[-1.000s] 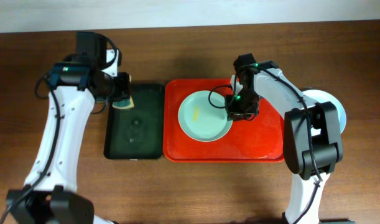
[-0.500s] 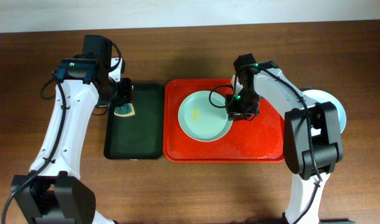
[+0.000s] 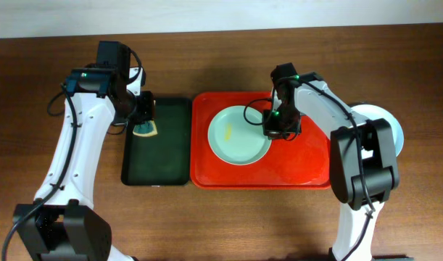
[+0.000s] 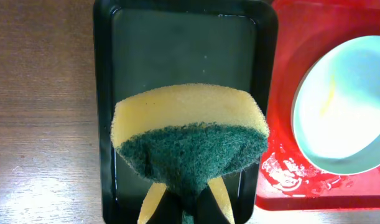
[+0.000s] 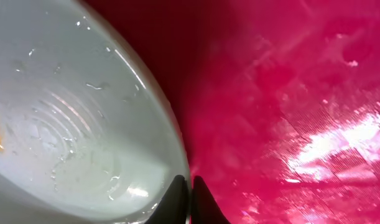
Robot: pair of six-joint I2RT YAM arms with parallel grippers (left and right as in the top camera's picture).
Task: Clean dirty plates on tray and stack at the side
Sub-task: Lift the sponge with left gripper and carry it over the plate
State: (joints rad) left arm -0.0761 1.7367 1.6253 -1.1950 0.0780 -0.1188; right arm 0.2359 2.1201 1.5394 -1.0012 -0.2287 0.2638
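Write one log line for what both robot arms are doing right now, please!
left gripper: shut on sponge, above green tray | right gripper: shut on plate rim | plate: on red tray, yellow smear present

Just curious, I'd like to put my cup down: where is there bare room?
The red tray is bare right of the plate, and the wooden table is bare in front of the tray. Crowded: the plate's right rim, where the right end effector pinches it.
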